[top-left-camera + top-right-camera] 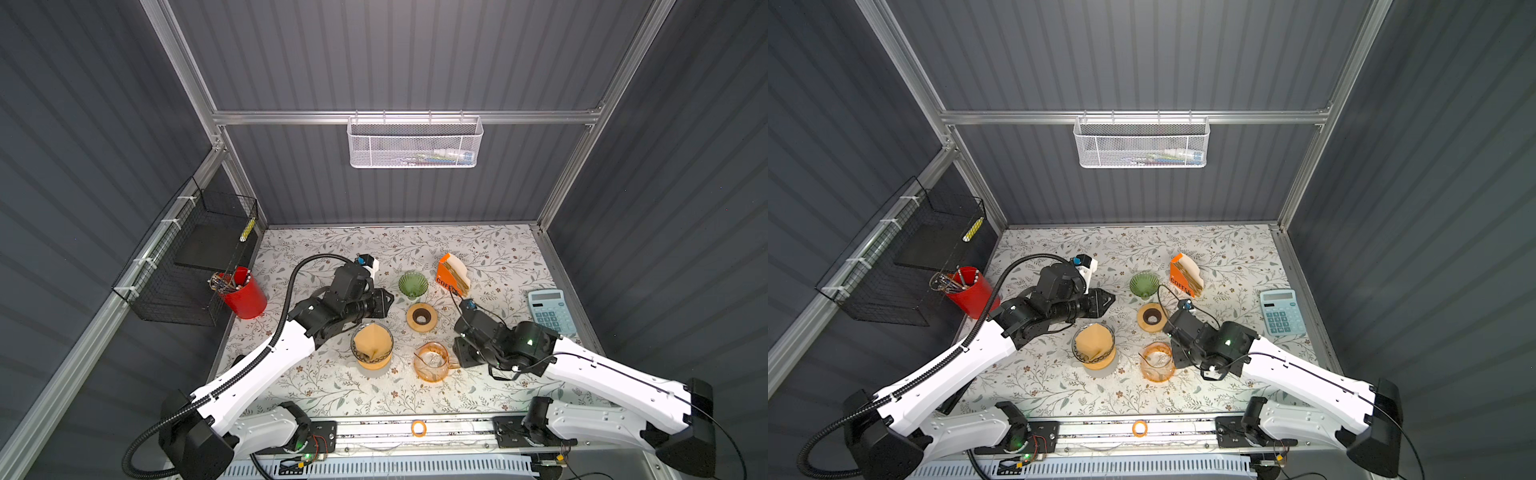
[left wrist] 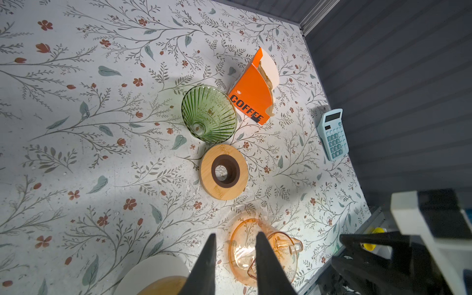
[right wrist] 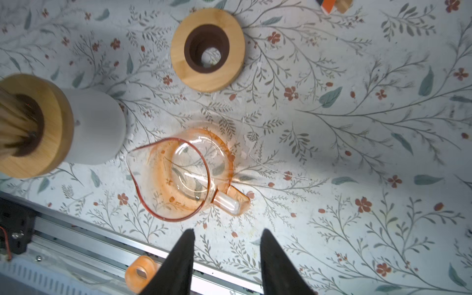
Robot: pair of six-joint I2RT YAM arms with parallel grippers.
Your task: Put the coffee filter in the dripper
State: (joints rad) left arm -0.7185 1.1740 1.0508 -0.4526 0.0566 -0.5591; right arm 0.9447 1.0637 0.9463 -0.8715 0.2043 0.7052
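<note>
Reading "COFFEE" on the box [image 2: 251, 98], you see the filter [image 1: 371, 338] seated in the dripper [image 1: 360, 356] on the tabletop [image 1: 324, 386]; your left end effector [image 2: 236, 234] and right end effector [image 3: 227, 229] both stand released, empty.

Both my arms wear long white shells with black joints: left arm [image 1: 257, 365], right arm [image 1: 615, 374]. A ribbed black hose [image 1: 291, 282] runs along the left; a thin black cable [image 1: 623, 370] follows the right, whose wrist shows a green light [image 1: 530, 342]. At 12 o'clock of my left wrist sits a white block [image 1: 370, 266], blue-capped. My left gripper [image 2: 236, 234] and right gripper [image 3: 227, 229] each have two black, pointed fingers [image 2: 204, 268].
</note>
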